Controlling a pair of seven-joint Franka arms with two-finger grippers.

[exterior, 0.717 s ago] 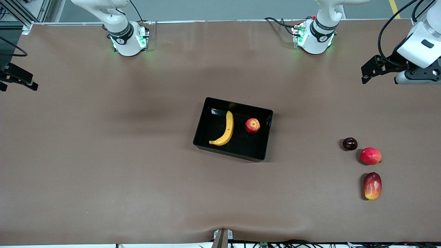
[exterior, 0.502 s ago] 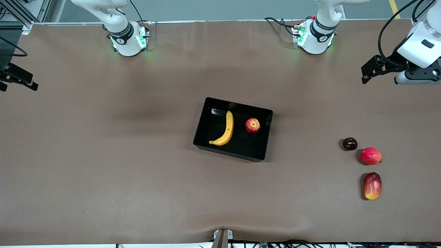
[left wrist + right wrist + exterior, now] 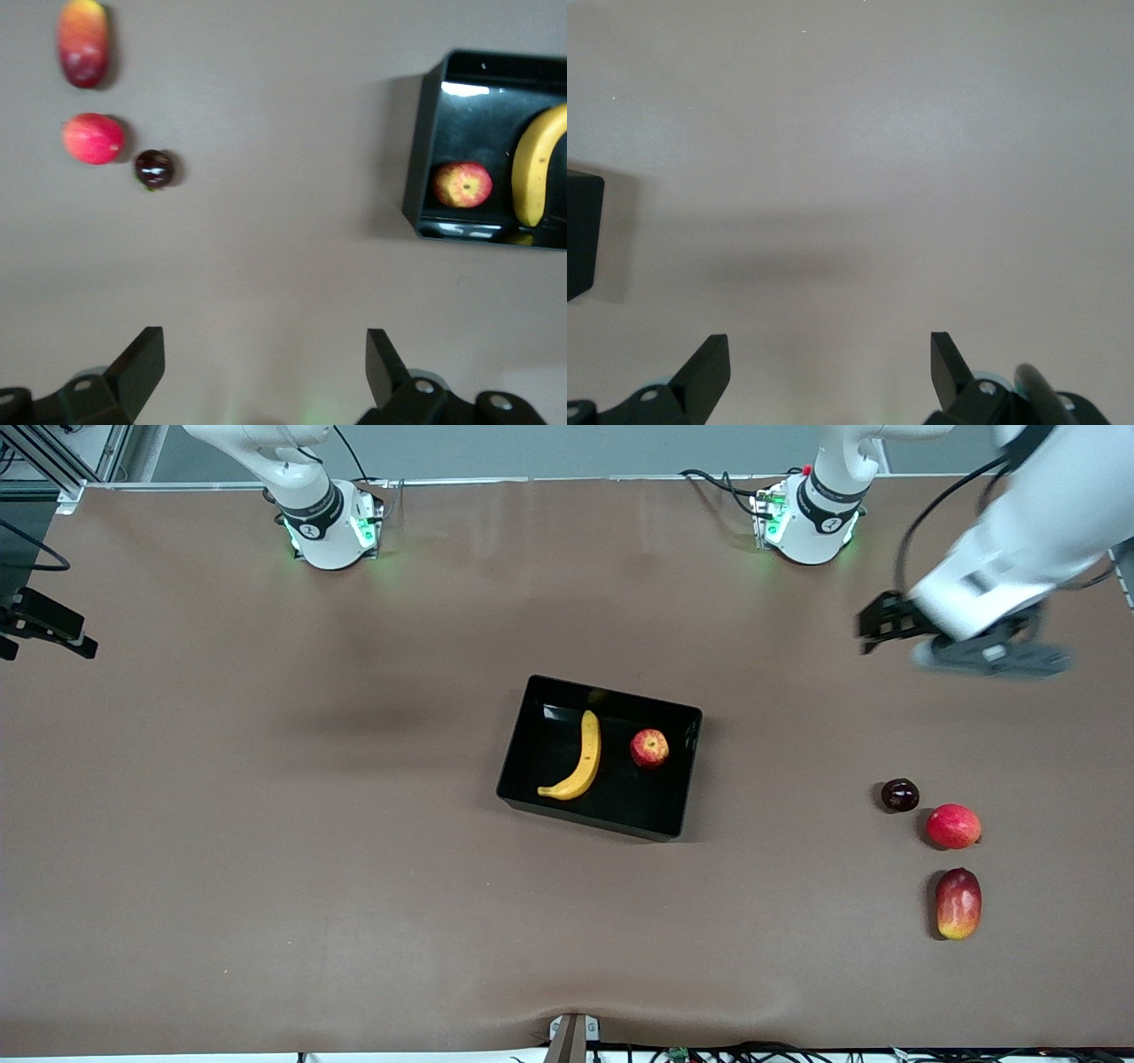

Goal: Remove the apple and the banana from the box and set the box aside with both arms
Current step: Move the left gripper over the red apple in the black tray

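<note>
Both jaws open; brown table (image 3: 266,824), box (image 3: 687,779) mid-table.

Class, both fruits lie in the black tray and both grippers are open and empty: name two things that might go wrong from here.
1. The small red-yellow apple lies close to a wall of the glossy black plastic tray; a finger may catch it.
2. The left gripper might take the larger red fruit for the apple.
</note>
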